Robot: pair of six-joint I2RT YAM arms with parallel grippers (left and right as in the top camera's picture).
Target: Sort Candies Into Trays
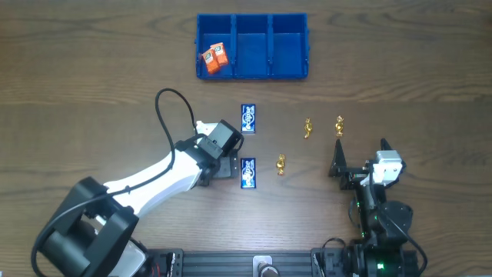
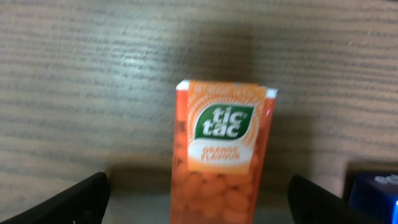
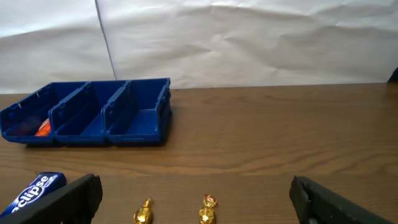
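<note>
The orange candy box (image 2: 221, 162) lies on the counter (image 1: 92, 92) near its centre, label up, between the fingers (image 2: 62, 202) of the left tool (image 1: 221, 164). These fingers stand apart, one on each side of the box, and neither touches it. A blue mint pack (image 1: 247, 172) lies just beside this tool, with a second blue pack (image 1: 247, 118) nearer the far edge. Three gold-wrapped candies (image 1: 307, 128) lie right of centre. The blue three-compartment tray (image 1: 252, 50) sits by the far edge, centred; its left compartment holds two orange boxes (image 1: 214, 57). The right tool (image 1: 338, 159) is positioned near the gold-wrapped candies, on the near-edge side, fingers apart, gripping nothing.
</note>
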